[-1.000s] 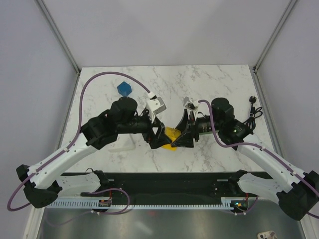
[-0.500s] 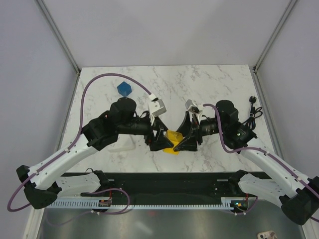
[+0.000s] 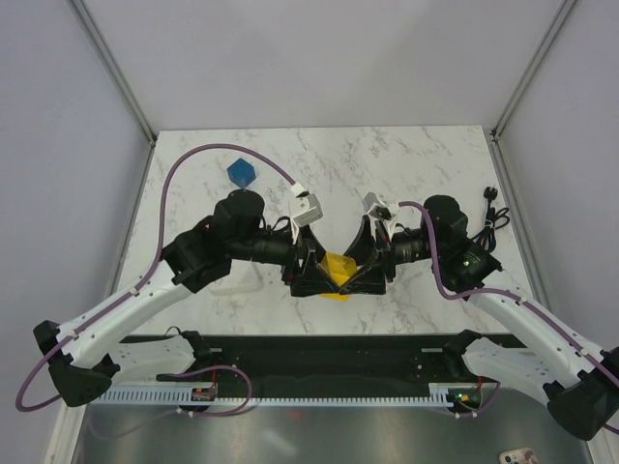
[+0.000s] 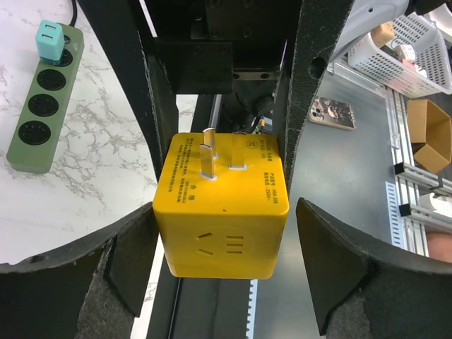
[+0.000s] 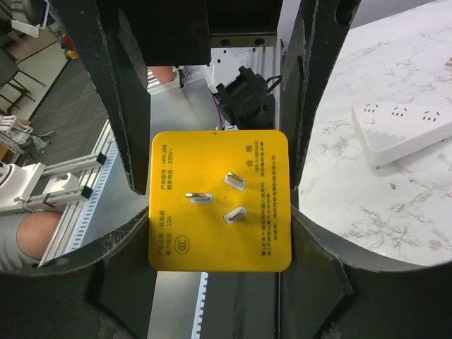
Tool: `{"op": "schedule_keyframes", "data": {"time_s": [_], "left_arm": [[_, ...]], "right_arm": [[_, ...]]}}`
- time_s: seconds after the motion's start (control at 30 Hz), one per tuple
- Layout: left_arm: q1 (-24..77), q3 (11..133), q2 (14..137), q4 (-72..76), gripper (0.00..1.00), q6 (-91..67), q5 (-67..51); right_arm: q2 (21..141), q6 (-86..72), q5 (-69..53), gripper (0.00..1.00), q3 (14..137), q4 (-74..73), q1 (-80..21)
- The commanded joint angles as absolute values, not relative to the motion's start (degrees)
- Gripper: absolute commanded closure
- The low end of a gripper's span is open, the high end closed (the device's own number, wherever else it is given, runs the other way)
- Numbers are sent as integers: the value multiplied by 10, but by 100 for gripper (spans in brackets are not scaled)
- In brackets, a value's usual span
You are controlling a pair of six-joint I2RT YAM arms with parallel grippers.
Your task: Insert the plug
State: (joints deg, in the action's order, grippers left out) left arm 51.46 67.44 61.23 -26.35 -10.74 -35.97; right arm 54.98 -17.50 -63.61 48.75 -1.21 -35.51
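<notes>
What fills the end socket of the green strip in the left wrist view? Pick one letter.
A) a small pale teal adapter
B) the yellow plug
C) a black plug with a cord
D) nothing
A: a small pale teal adapter sits in the top socket of the green strip. The three round sockets below it are empty, and the yellow plug is off the strip.

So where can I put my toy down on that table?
Best spot: the far strip of the white marble table, between the blue cube and the black corded plug. A smaller bare patch lies on the near side of the yellow plastic plug cube. The middle is crowded: left gripper and right gripper meet there.
</notes>
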Motion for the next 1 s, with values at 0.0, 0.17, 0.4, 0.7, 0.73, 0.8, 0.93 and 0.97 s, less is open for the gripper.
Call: {"op": "schedule_keyframes", "data": {"time_s": [0.0,0.17,0.4,0.7,0.73,0.8,0.93,0.97], "left_arm": [[512,671,612,-228,17,-135,-377],[507,668,619,-214,45,-147,-389],[490,649,618,-172,98,-189,-396],[415,590,576,-54,98,-366,-387],[398,587,570,-49,98,-381,-378],[386,584,566,-40,98,-422,-349],[367,581,565,-4,98,-508,-308],[366,581,569,-2,98,-547,-295]], "right_arm": [[552,-178,-657,100,492,19,-358],[557,-178,-651,100,497,15,-358],[557,-143,-612,57,515,-36,-358],[565,-105,-327,3,647,-206,-358],[564,-105,-292,2,650,-207,-358],[557,-110,-247,2,655,-203,-358],[555,-129,-143,2,659,-168,-358],[552,-135,-138,2,655,-153,-358]]}}
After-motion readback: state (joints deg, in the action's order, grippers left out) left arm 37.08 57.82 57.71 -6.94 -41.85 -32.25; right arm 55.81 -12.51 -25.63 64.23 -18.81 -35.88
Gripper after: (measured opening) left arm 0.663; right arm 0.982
